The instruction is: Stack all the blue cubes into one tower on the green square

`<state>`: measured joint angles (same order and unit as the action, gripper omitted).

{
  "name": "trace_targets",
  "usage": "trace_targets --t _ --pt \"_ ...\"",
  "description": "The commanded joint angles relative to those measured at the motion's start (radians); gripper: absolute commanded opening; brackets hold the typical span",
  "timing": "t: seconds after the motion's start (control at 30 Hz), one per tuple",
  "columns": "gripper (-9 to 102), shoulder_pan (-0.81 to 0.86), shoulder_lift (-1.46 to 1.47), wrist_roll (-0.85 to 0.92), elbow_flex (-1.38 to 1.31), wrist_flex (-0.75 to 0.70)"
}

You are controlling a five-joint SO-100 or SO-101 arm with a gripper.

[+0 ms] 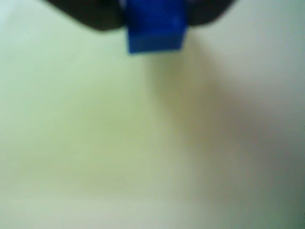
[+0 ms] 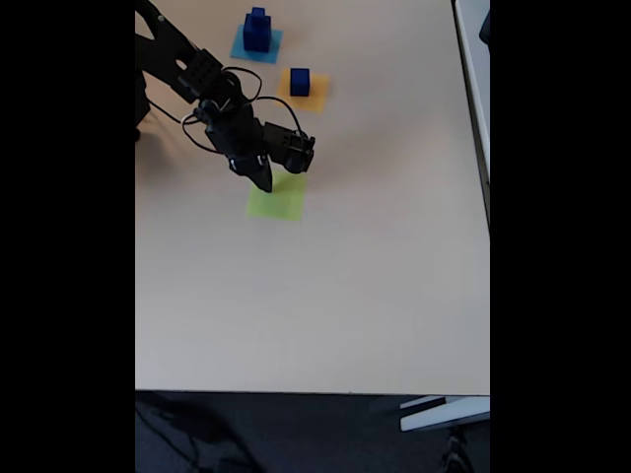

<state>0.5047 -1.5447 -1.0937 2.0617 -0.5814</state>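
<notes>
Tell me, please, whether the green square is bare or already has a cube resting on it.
Bare in the fixed view: the green square shows only flat paper, with the end effector over its top edge. The wrist view shows a blue cube gripped.

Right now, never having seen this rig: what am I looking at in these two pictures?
A small black robot arm stands on a pale table. The fixed view looks down from above; the wrist view rides on the arm. The hand is over the green square. In the blurry wrist view it grips a blue cube. Two more dark blue pieces sit on the light-blue square, stacked, and one blue cube sits on the orange square.
</notes>
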Motion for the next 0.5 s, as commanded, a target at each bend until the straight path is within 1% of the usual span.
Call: trace_targets --t 0.0,0.47 --pt "5 0.003 -0.008 -0.009 -0.003 0.021" --pt "9 0.003 -0.008 0.014 0.011 0.052"
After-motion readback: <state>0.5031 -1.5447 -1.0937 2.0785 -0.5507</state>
